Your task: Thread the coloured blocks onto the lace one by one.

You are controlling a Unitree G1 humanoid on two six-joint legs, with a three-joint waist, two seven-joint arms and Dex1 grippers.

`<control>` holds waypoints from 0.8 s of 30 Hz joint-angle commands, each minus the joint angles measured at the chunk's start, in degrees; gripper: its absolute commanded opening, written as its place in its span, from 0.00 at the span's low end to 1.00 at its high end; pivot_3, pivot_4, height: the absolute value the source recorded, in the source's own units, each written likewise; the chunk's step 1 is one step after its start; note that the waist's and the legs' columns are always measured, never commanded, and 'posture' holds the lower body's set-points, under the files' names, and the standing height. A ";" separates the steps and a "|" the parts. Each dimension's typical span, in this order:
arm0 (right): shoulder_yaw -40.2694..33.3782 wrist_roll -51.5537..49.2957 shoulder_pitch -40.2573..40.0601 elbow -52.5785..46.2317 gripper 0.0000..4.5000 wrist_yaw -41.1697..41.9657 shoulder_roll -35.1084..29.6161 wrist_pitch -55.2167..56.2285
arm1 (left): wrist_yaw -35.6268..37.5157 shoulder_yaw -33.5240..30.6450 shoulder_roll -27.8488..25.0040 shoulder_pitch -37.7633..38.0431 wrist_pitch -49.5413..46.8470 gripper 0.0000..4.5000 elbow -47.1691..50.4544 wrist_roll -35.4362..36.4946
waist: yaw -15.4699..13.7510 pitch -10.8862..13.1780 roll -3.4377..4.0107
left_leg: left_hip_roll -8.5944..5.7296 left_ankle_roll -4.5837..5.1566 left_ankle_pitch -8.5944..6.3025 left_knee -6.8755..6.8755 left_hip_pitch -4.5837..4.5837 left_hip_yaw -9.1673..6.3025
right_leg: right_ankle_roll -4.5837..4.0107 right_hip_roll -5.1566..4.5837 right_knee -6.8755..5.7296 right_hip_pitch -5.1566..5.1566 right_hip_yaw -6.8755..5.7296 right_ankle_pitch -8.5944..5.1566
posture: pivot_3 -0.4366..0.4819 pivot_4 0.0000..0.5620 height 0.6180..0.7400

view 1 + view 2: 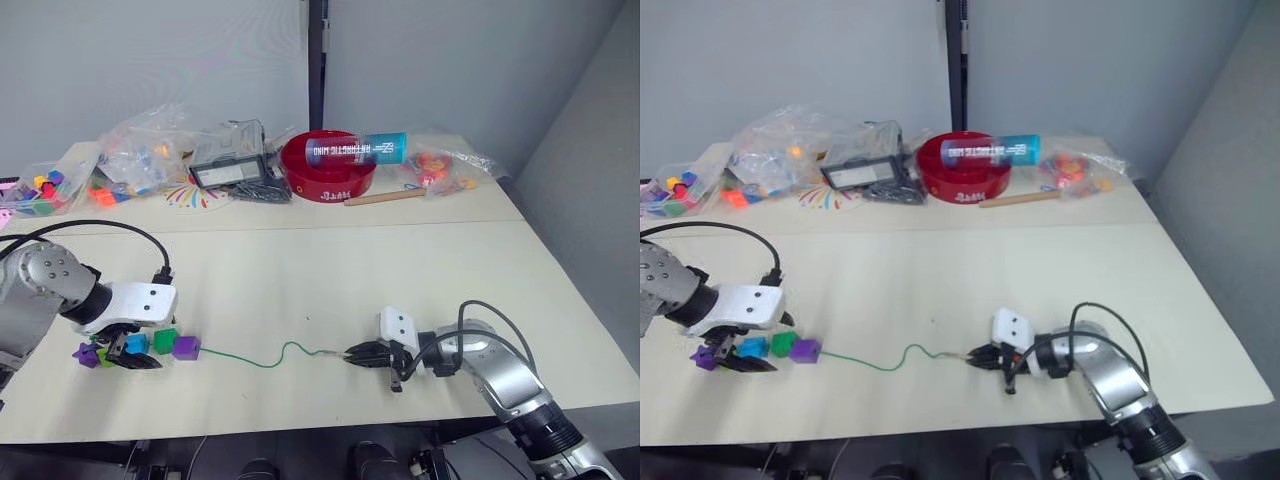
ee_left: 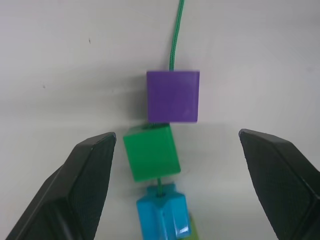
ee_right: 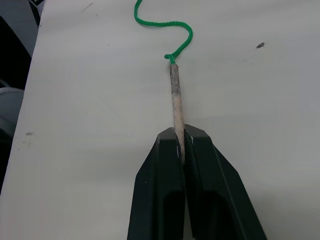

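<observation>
Several coloured blocks sit in a row on the green lace (image 1: 262, 361) at the table's front left: purple (image 2: 173, 96), dark green (image 2: 151, 152), light blue (image 2: 163, 217), then lime green (image 1: 105, 356) and another purple (image 1: 87, 352). My left gripper (image 1: 135, 358) is open, with its fingers (image 2: 85, 175) on either side of the row and not touching it. The lace runs right to its stiff pale tip (image 3: 175, 95). My right gripper (image 1: 350, 354) is shut on that tip, low over the table.
Along the back stand a red bowl (image 1: 327, 180) with a blue bottle (image 1: 362, 150) across it, a wooden stick (image 1: 385, 198), a grey device (image 1: 228, 172) and clear bags of toy pieces (image 1: 140, 155). A seam (image 1: 330, 227) divides the two tabletops.
</observation>
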State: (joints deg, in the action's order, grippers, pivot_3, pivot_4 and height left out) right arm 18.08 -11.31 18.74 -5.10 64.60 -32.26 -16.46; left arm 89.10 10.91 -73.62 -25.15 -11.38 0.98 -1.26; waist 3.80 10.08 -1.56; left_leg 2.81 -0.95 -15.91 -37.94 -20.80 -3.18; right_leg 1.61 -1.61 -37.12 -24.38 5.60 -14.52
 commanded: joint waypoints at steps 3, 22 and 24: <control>-0.13 -0.01 -0.31 -2.08 0.00 -0.85 -0.02 0.19 | 1.89 2.89 0.11 -3.22 -3.61 0.92 2.78 -3.63 | -0.01 0.00 -0.01 | 0.00 0.00 0.00 0.00 -0.01 0.00 | 0.00 0.00 0.00 0.00 0.00 0.00 | 0.48 0.27 1.00; -0.73 -0.47 -0.65 -3.43 0.00 -2.02 -1.17 -1.05 | -2.10 7.07 7.08 -0.60 -6.38 0.92 1.63 -6.84 | -0.42 -0.01 -0.02 | -0.01 0.00 0.00 -0.05 0.09 -0.01 | -0.01 -0.01 -0.08 0.08 0.01 0.01 | 0.48 0.27 1.00; -0.64 -0.49 -0.90 -3.61 0.00 -2.16 -1.12 -1.12 | -2.11 7.33 7.47 -0.81 -6.34 0.92 1.53 -6.99 | -0.60 -0.01 -0.02 | -0.01 0.00 0.00 -0.05 0.19 0.00 | -0.01 -0.01 -0.09 0.15 0.01 0.01 | 0.48 0.27 1.00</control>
State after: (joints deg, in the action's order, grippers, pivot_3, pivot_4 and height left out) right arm 18.28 -11.34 18.07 -6.60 62.60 -33.06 -17.55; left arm 87.08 17.21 -66.75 -26.16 -17.65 2.80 -7.36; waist 3.21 10.07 -1.58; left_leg 2.80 -0.94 -15.91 -37.99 -20.59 -3.17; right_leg 1.60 -1.62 -37.22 -24.22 5.61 -14.51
